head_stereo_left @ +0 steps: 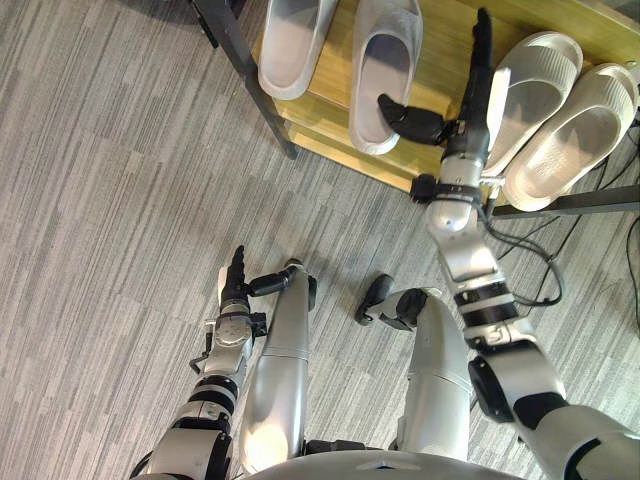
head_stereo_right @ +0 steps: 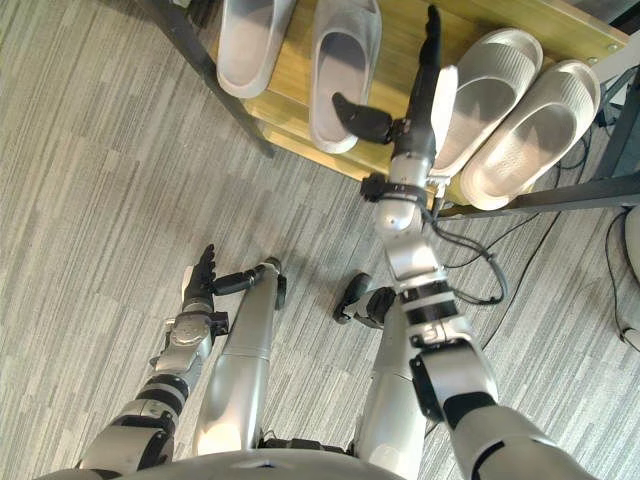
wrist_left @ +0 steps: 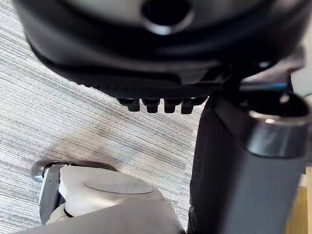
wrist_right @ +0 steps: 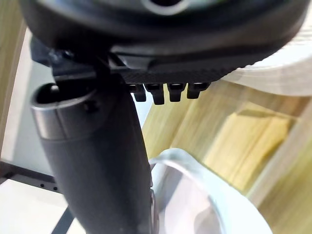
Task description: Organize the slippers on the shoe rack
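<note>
A wooden shoe rack [head_stereo_left: 440, 50] stands at the far side of the floor. Two grey slippers [head_stereo_left: 293, 45] [head_stereo_left: 385, 60] lie side by side on its left part, and two off-white slippers [head_stereo_left: 535, 80] [head_stereo_left: 575, 135] lie on its right part. My right hand [head_stereo_left: 475, 105] is raised over the shelf between the two pairs. It is open, with straight fingers and a spread thumb [wrist_right: 97, 161] that reaches toward the heel of the nearer grey slipper [wrist_right: 195, 195]. It holds nothing. My left hand [head_stereo_left: 236, 290] hangs low over the carpet, open and idle.
Grey striped carpet [head_stereo_left: 120, 200] covers the floor in front of the rack. The rack's black frame leg [head_stereo_left: 255, 80] slants down at the left, and a black bar [head_stereo_left: 570, 203] runs under the off-white pair. A white object [head_stereo_right: 630, 280] sits at the far right.
</note>
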You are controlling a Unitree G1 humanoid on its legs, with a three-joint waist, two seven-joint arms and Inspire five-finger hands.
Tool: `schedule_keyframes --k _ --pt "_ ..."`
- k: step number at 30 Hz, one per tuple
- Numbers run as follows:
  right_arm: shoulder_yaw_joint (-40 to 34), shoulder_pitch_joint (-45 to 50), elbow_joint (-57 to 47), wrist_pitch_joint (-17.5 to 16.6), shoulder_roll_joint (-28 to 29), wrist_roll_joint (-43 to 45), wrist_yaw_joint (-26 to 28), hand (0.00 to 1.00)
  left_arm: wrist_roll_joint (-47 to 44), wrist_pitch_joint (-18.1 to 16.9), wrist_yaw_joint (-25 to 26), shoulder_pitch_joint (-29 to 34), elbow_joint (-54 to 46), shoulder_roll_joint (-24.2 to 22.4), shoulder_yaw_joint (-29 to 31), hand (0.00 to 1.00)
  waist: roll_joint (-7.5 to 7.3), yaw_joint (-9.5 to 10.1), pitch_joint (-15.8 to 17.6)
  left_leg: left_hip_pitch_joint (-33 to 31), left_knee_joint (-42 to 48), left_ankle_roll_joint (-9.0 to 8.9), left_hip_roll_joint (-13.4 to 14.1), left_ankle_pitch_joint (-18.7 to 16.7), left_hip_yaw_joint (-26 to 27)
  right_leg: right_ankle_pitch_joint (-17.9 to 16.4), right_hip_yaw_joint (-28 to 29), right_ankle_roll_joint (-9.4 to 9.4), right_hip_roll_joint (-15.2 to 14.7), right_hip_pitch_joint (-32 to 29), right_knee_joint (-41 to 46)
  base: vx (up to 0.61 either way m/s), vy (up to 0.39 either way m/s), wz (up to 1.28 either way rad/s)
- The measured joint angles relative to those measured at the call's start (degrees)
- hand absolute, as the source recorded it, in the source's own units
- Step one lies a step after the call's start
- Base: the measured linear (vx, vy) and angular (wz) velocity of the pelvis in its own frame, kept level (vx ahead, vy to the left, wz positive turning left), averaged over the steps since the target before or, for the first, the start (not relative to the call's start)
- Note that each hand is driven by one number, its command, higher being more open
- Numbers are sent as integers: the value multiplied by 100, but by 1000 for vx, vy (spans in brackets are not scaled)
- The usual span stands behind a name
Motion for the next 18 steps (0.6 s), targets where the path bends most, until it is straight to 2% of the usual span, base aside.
schedule_keyframes --k 8,18 --pt "131 582 -38 -409 711 1248 640 100 168 50 -83 99 -5 -8 157 100 -34 -66 -19 229 -30 -5 46 -26 34 7 6 15 33 237 -63 9 44 -2" --pt "456 661 29 -641 850 2621 1186 100 169 107 -72 160 -2 -19 201 100 -40 -55 -23 425 -207 -8 91 -25 55 47 -16 21 84 424 -237 19 19 -1"
